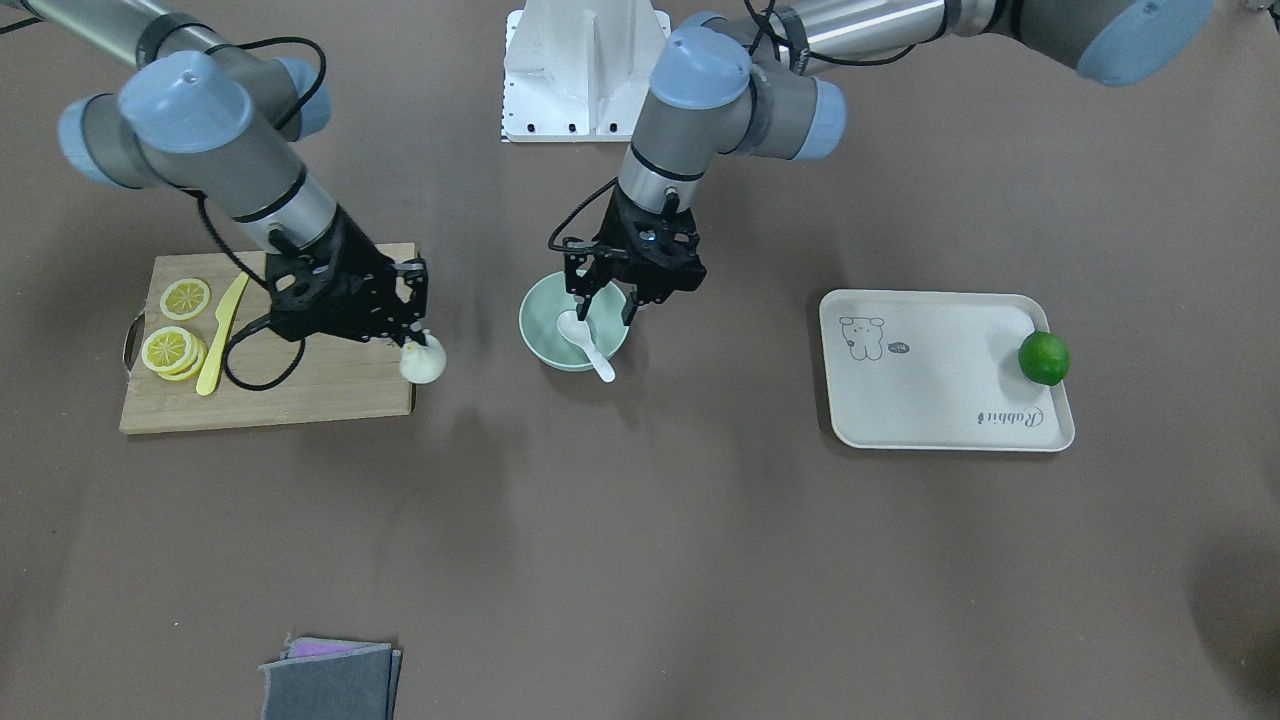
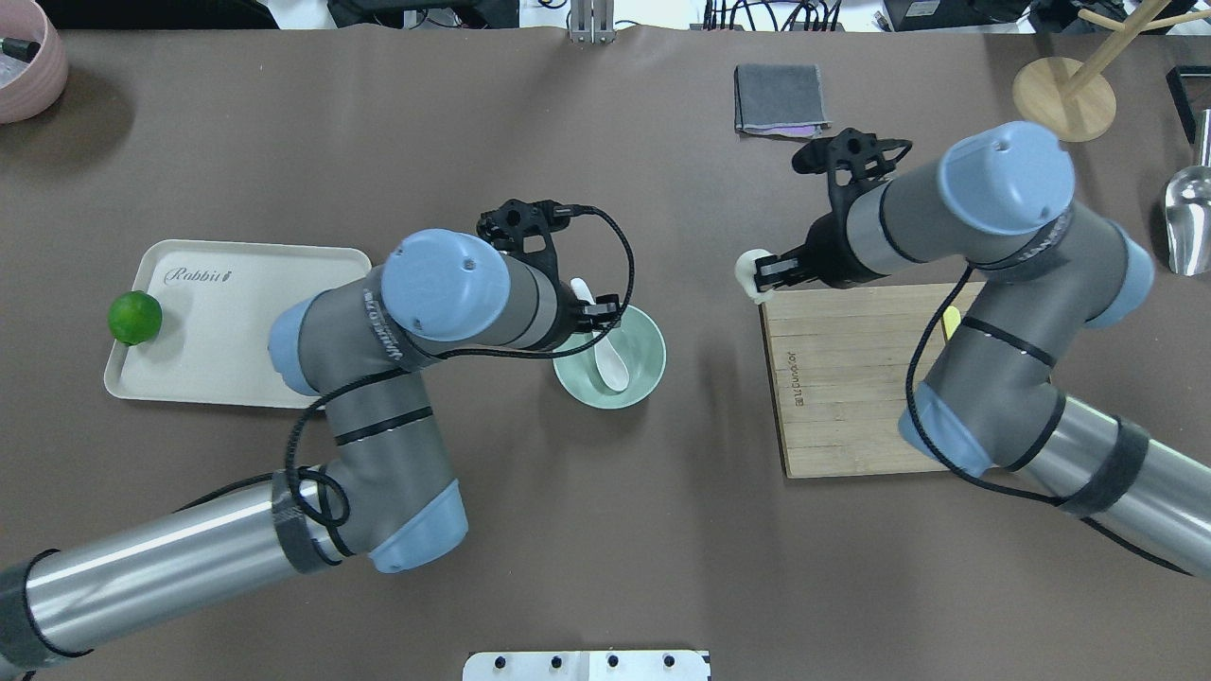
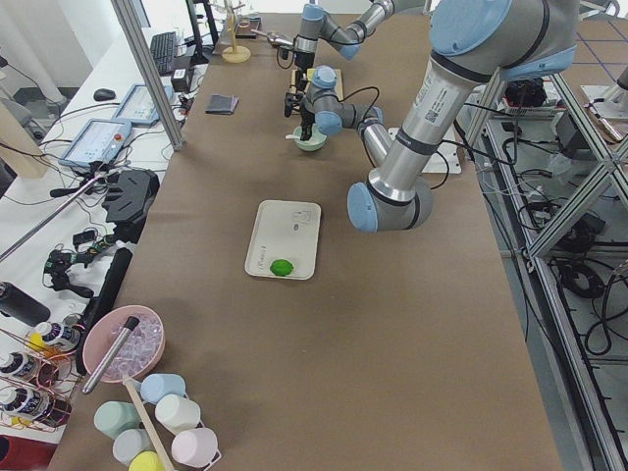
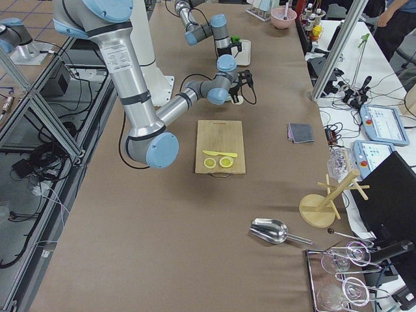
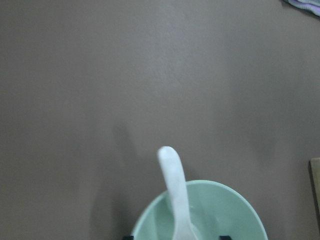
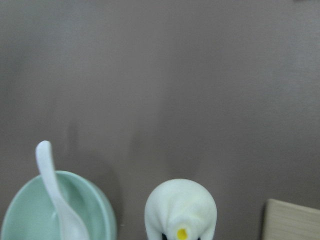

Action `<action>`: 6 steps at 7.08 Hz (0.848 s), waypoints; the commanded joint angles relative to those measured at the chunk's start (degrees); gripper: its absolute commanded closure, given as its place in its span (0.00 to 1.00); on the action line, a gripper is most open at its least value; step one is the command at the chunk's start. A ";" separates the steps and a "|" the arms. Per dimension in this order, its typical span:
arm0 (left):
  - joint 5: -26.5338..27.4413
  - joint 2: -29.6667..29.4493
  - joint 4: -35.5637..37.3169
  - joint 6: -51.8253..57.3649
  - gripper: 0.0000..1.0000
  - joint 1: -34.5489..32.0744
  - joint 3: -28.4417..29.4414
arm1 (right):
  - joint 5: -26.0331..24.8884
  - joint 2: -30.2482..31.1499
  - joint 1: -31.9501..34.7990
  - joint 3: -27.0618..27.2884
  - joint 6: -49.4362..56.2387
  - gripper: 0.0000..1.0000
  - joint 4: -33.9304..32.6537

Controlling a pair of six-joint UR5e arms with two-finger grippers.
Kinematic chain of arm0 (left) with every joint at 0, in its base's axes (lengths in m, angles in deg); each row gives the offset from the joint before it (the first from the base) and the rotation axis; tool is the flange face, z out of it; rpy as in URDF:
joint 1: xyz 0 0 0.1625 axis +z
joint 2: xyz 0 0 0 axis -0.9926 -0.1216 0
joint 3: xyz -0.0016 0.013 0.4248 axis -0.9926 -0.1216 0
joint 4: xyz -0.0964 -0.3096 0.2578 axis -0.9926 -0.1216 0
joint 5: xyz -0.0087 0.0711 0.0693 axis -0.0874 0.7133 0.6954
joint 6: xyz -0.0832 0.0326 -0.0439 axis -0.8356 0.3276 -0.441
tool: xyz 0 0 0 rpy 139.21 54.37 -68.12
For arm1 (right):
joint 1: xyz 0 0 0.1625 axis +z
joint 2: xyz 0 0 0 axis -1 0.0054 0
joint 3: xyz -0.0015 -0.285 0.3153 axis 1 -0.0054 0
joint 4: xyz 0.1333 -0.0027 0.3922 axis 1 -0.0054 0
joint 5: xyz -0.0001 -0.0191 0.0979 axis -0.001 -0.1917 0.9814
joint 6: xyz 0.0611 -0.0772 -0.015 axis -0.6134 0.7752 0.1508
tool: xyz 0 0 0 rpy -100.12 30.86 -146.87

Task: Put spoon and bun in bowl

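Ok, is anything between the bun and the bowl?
Nothing lies on the table between bun and bowl, but the left gripper hangs open right over the bowl, with the spoon inside.

arms (image 2: 397, 407): silver-grey tubes | joint caps (image 2: 445, 284): pale blue | jaws: black | cables (image 2: 627, 255): black | base (image 1: 585, 70): white

Tray (image 2: 218, 331): "Rabbit" in script, toward 11 o'clock in the overhead view. Cutting board (image 2: 851, 378): small printed mark at 9 o'clock edge, illegible.
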 commanded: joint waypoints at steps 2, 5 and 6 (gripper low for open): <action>-23.01 12.83 -0.45 16.49 0.02 -18.73 -5.94 | -13.52 -9.00 -12.39 0.09 -8.70 1.00 -7.48; -22.60 13.73 -0.45 17.24 0.02 -19.29 -5.77 | -16.82 -8.75 -13.59 -0.53 -11.61 0.00 -7.76; -22.60 13.74 -0.45 17.16 0.02 -19.29 -5.68 | -16.64 -8.23 -13.06 -0.53 -11.52 0.00 -7.76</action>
